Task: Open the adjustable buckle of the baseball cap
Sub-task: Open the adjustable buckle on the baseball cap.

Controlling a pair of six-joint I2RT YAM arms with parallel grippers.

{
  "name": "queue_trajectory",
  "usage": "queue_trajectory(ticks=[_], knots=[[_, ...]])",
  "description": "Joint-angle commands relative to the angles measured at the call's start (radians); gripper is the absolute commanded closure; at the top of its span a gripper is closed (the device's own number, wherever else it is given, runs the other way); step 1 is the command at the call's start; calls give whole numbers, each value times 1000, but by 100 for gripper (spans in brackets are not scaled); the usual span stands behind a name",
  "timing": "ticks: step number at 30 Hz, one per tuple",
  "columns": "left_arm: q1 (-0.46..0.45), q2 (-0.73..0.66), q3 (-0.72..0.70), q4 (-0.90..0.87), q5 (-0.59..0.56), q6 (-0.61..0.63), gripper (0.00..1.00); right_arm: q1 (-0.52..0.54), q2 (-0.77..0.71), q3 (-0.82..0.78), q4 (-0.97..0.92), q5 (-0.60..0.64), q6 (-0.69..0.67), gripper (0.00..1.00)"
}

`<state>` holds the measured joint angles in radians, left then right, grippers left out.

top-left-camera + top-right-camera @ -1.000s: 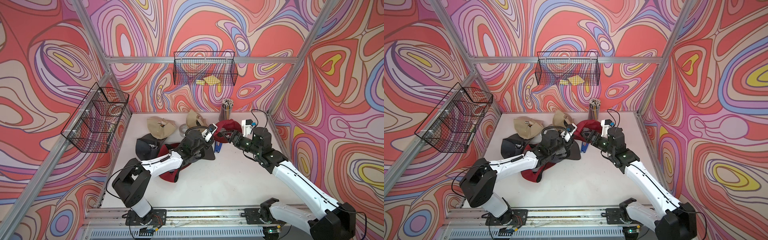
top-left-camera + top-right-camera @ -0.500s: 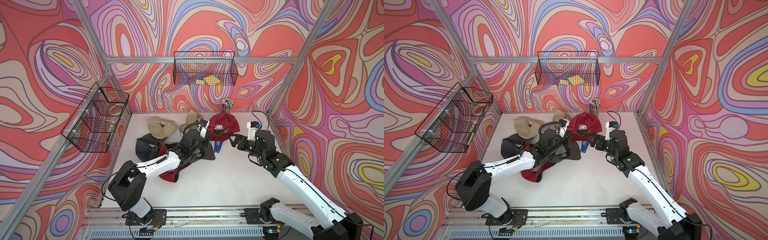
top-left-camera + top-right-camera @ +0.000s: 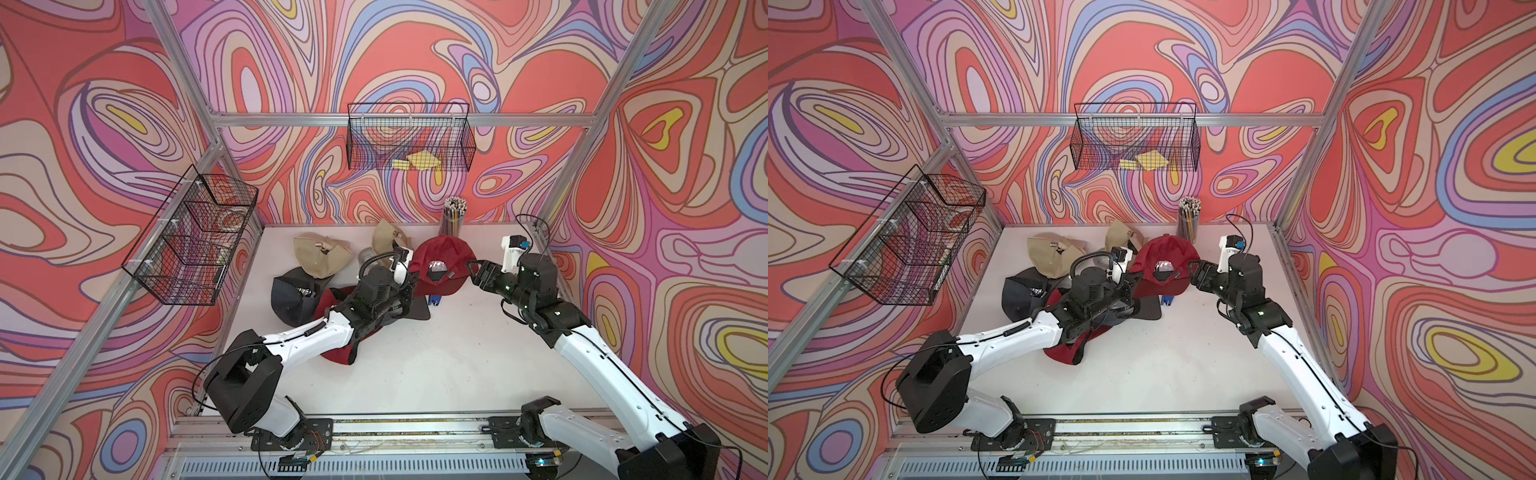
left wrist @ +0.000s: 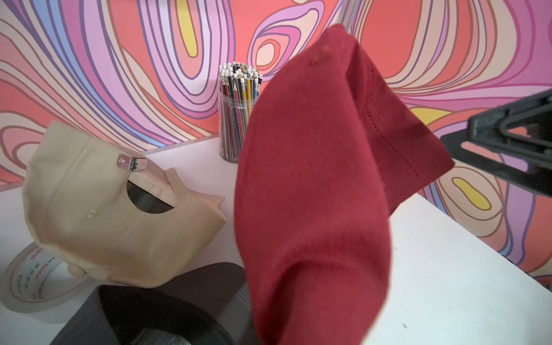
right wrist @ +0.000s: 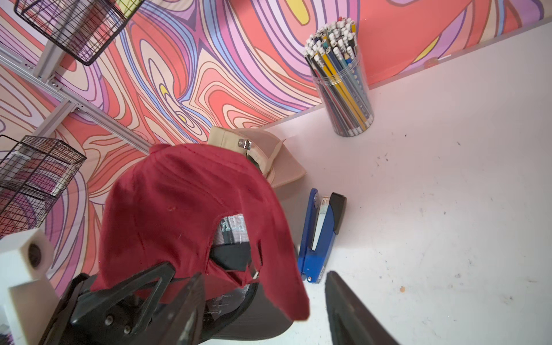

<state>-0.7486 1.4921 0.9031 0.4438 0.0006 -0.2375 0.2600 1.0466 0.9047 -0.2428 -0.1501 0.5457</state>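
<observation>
Presently the red cap (image 3: 440, 255) hangs clear of the desk (image 3: 457, 353) near the middle of its back edge, just before the jar (image 3: 454, 220), with its rear opening facing up in both top views. The left gripper (image 3: 410, 275) is clamped on the cap's side. The right gripper (image 3: 473, 272) stands with jaws apart at the opposite edge, gripping nothing. Judgement: the cap is light, soft cloth that will fold and swing under a pull. It needs a firm hold on the crown while the strap (image 5: 236, 273) is taken close beside the buckle (image 5: 255, 274), a small, hard, probably slippery piece. Count: two baskets (image 3: 409, 141) (image 3: 191, 241); six caps, namely two red, two beige (image 3: 320, 259) and two dark (image 3: 289, 297); one jar; one tape roll (image 4: 33, 277); one stapler (image 5: 319, 236).
</observation>
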Motion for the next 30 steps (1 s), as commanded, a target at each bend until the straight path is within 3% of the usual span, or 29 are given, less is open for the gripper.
queue_trajectory(ticks=[1,7,10,17,19,22,24,26,30], knots=[[6,-38,-3,28,18,-45,100,-20,9,1,47,-37,34,30],[7,-31,6,16,60,-79,100,-31,49,-21,93,-98,58,34],[6,-33,5,22,78,-83,100,-34,83,-11,103,-142,57,42],[7,-40,1,30,111,-83,100,-40,133,-3,135,-182,59,76],[7,-44,-5,38,123,-74,68,-41,141,4,133,-183,47,87],[7,-60,-13,29,119,-41,42,-42,154,27,112,-174,1,100],[8,-80,-22,12,77,-19,25,-46,163,49,90,-158,-39,100],[34,-106,-34,2,102,6,20,-49,168,77,60,-125,-96,100],[117,-147,-33,-36,239,19,19,-54,178,127,5,-29,-217,100]])
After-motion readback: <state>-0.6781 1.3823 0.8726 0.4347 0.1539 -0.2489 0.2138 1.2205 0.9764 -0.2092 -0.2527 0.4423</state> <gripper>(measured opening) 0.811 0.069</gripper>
